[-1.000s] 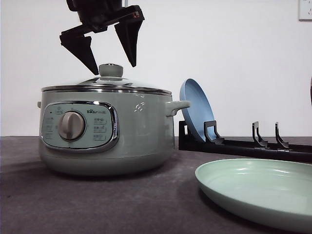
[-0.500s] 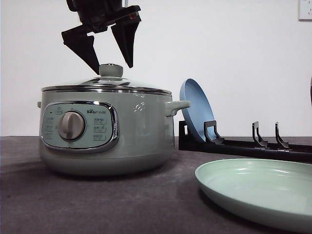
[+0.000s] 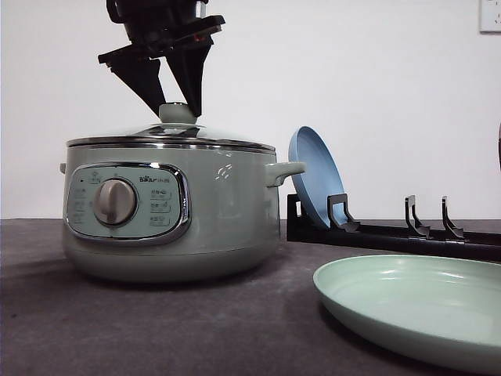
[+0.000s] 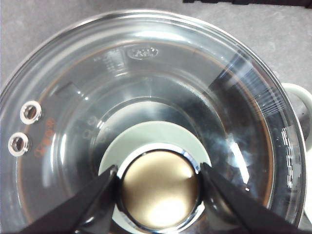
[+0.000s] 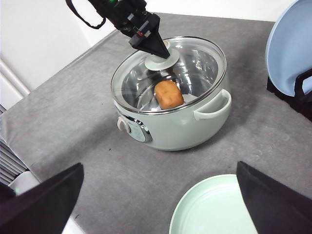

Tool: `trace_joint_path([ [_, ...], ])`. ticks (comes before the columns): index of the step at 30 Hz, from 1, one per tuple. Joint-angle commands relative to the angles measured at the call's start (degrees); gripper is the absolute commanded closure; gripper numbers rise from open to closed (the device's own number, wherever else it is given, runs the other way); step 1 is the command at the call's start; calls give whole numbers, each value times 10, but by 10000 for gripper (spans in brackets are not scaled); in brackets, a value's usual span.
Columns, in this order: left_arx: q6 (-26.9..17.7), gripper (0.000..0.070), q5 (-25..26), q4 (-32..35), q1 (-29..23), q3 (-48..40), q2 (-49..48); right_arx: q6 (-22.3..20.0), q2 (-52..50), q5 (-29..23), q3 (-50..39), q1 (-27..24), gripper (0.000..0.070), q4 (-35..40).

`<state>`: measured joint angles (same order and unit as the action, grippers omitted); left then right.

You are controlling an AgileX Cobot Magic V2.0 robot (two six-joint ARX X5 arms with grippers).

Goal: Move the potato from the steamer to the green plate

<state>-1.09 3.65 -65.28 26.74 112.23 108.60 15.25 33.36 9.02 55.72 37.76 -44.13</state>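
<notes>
Inside the steamer (image 5: 170, 97), under its glass lid (image 5: 195, 63), the potato (image 5: 168, 94) lay on the pot's floor, orange-brown and lumpy, seen through the glass from the right wrist camera. The lid sat flat on the rim, its green knob (image 3: 178, 113) rising at the middle. The left gripper (image 3: 174, 94) stood over that knob, its 2 black fingers (image 3: 144, 82) drawn in against the knob's sides; from the left wrist camera the fingertips (image 4: 100, 187) touched the chrome-capped knob (image 4: 160, 189) on either side, so the gripper was clamped on it. The steamer stood on the left of the dark grey table (image 3: 156, 329), dial (image 3: 115, 202) and control panel (image 3: 127, 204) facing near. To its right, farther back, a blue plate (image 3: 313, 184) leaned upright in a black rack (image 3: 391, 231). Nearer and to the right lay the green plate (image 3: 415, 305), flat on the table and bare, well apart from the pot. The right gripper (image 5: 161, 204) hung high above the near side of the table with its 2 fingers (image 5: 44, 202) spread wide apart, holding nothing.
</notes>
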Motion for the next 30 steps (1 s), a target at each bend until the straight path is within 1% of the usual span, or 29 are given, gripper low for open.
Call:
trace_joint_path([
  [1, -4, 561, 2, -1, 3, 17, 13, -3, 3, 0, 10, 3, 78, 4],
  [3, -4, 651, 2, -3, 3, 17, 13, -3, 3, 0, 10, 3, 78, 4],
  [4, -4, 684, 2, -2, 3, 17, 13, -3, 3, 0, 10, 3, 78, 4],
  [5, -4, 700, 2, -1, 3, 17, 13, -3, 3, 0, 10, 3, 78, 4],
  [11, -3, 699, -3, -8, 2, 36, 12, -3, 3, 0, 10, 3, 78, 5],
  [17, -1, 699, -3, -43, 2, 102, 12, -3, 3, -2, 10, 3, 78, 9],
  [23, 1, 699, -3, -70, 2, 153, 12, -3, 3, -16, 10, 3, 78, 9],
  [30, 0, 699, -5, -70, -6, 157, 6, -3, 3, -17, 10, 3, 78, 9],
])
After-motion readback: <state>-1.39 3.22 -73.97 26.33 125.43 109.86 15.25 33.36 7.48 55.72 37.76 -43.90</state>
